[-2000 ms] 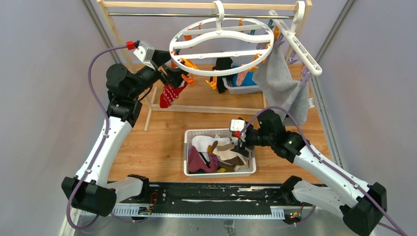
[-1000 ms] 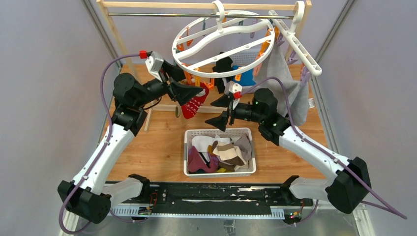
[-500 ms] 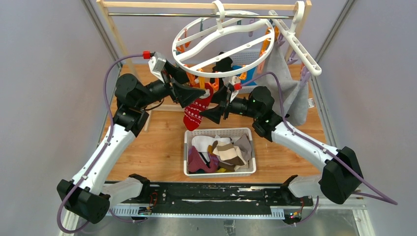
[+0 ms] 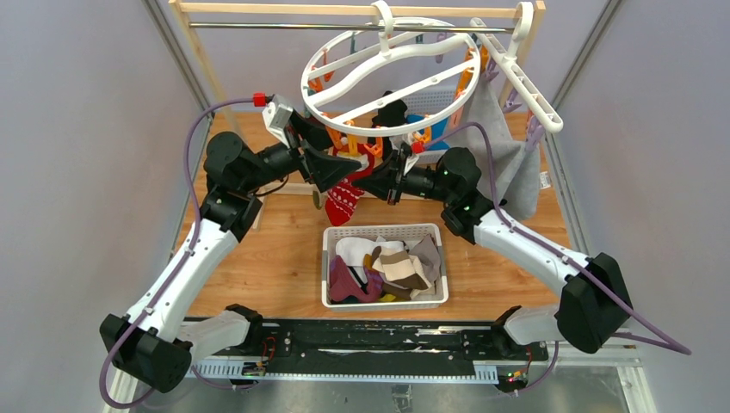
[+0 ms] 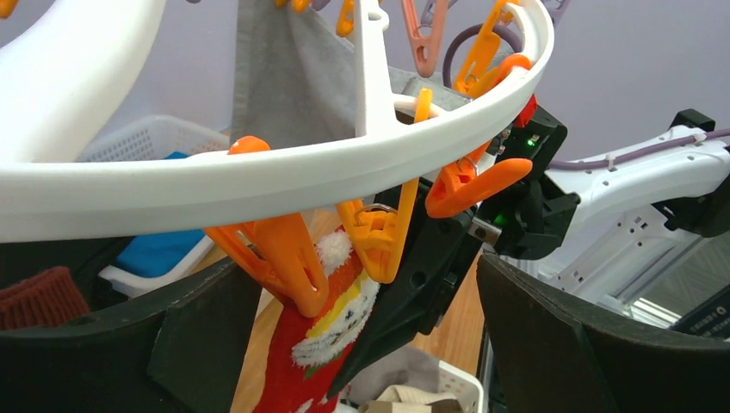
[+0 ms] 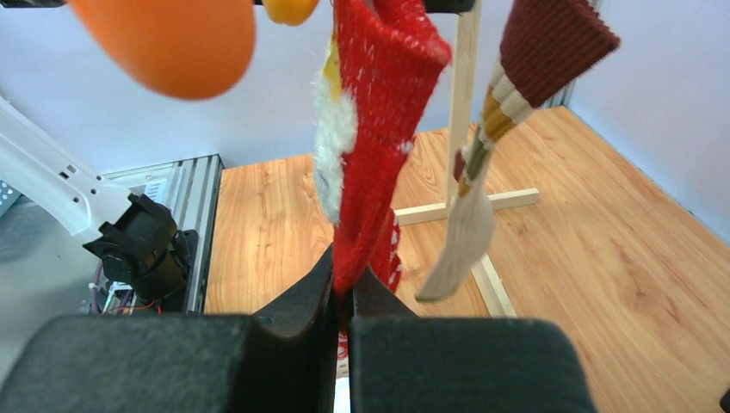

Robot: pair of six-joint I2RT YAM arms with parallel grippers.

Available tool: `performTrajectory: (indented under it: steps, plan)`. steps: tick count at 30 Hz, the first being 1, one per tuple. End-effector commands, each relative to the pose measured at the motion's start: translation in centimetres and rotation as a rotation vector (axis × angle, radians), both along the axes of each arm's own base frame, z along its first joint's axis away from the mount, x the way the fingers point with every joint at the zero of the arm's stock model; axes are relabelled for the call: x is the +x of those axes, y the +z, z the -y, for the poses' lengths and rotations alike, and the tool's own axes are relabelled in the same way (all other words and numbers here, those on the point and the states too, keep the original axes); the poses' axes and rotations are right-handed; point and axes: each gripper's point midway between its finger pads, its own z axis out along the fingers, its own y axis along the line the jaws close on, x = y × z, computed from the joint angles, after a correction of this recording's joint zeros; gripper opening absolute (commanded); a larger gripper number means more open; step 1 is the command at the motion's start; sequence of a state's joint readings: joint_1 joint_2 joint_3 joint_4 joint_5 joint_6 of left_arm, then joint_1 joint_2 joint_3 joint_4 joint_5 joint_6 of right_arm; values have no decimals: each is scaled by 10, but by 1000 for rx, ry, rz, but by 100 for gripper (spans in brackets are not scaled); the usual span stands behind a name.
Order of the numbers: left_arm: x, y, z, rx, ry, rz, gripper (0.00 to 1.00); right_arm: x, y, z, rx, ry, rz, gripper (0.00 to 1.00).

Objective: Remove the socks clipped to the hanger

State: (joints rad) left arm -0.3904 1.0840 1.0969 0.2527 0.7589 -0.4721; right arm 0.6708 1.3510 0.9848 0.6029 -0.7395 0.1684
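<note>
Pinching knitted red sock (image 6: pixel 379 129) | right pincer (image 6: pixel 343 288) | round white plastic hanger (image 5: pixel 258 176) tilted

We're looking at the hanger (image 5: pixel 258 176), a big round white plastic ring with crossbars and a top hook, hanging tilted with its near-left rim dipping lowest and orange clips (image 5: pixel 275 249) dangling under it. The red sock (image 6: pixel 379 103), white-patterned with fluffy white trim and a yellow band, is hanging down among those clips; we're not seeing which clip is biting it. The right gripper (image 6: pixel 344 280) is pinching its side edge about halfway down. The brown-cuffed sock (image 6: pixel 482 172), striped orange and cream, is dangling just beside it, apart. The loose socks (image 4: pixel 383 267), white, purple and brown-cream, are lying heaped in a basket (image 4: pixel 386 303) below the ring.
</note>
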Motion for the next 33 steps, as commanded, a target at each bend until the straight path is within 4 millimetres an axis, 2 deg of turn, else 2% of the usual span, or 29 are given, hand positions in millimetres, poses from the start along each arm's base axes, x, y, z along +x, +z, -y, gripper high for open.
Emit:
performTrajectory:
  steps: [1, 8, 13, 23, 33]
  plan:
    - [-10, 9, -5, -18, 6, 47, 98, 2, 12, 17, 34, -35, 47, 0]
    - [-2, 18, -26, -85, 74, 30, 99, -17, 21, 21, 51, 34, 47, 0]
    - [3, 24, -26, -127, 71, 38, 94, -24, 26, 22, 57, 63, 42, 0]
    - [21, 37, -25, -246, 92, -39, 81, -23, 21, 19, 53, 73, 17, 0]
    - [22, 41, -26, -340, 72, -102, 68, -20, 17, 17, 48, 74, 9, 0]
